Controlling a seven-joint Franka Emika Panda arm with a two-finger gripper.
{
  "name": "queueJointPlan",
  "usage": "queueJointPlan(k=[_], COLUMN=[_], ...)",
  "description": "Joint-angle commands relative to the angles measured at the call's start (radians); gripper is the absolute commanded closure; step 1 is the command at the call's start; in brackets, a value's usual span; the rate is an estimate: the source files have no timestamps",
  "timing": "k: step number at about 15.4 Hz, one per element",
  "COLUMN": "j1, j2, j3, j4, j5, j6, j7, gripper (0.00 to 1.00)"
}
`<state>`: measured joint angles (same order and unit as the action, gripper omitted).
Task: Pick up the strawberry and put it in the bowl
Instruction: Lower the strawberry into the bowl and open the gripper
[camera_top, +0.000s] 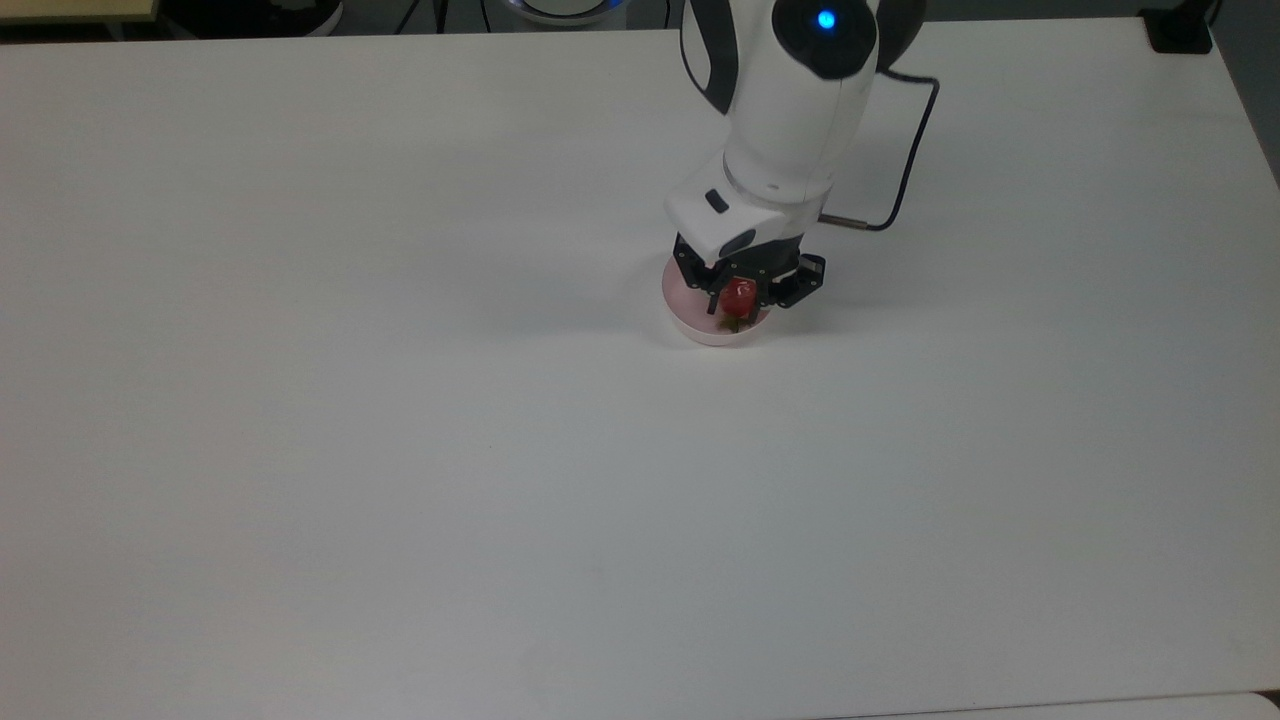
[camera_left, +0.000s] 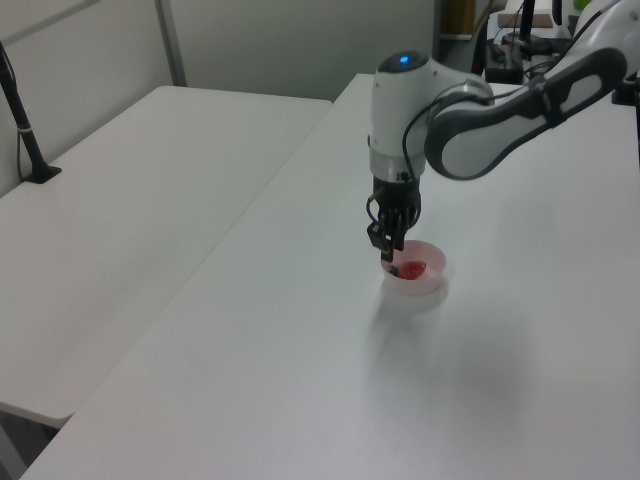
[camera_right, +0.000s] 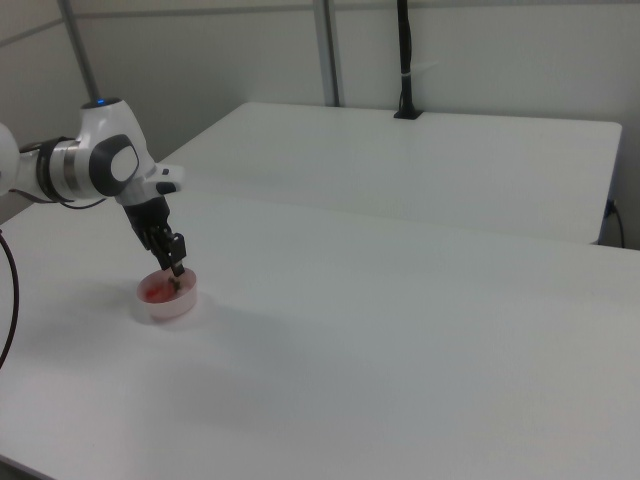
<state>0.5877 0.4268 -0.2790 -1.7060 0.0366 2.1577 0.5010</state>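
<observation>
top view: i see the small glossy red strawberry (camera_top: 739, 298) sitting low inside the small round pale pink plastic bowl (camera_top: 683, 316), with its green leafy end turned toward the near edge of the desk (camera_top: 400, 450), so its long axis runs roughly from far edge to near edge. the black two-finger pincer (camera_top: 741, 292) hangs straight over it, wrist pointing down, and the berry lies directly between and under the fingers. the bowl stands right of the middle in the top view, closer to the far edge than to the near one.

left view: the berry (camera_left: 412, 268) rests on the floor of the bowl (camera_left: 432, 283), just to the left view's right of the pincer (camera_left: 389, 255). the white arm drops almost vertically from its elbow, tips dipped to about rim level at the bowl's left side.

right view: the pincer (camera_right: 176, 274) stands over the bowl (camera_right: 185, 303), tilted slightly, and the strawberry (camera_right: 156, 290) shows red on the bowl's bottom to the right view's left of the tips.

the fingers are opening and have let go of the berry. my judgement: now that they have let go, the next move is a straight lift clear of the rim.
</observation>
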Motion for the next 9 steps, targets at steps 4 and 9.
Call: queueJointPlan(k=[4,9], j1=[-0.005,-0.162], j2=[-0.069,-0.247], j3=[-0.005,0.073], j4=[0.017,0.014], j5=[-0.009,-0.014], j6=[-0.106,-0.315], j7=[0.010,-0.166], gripper=[0.00,0.00])
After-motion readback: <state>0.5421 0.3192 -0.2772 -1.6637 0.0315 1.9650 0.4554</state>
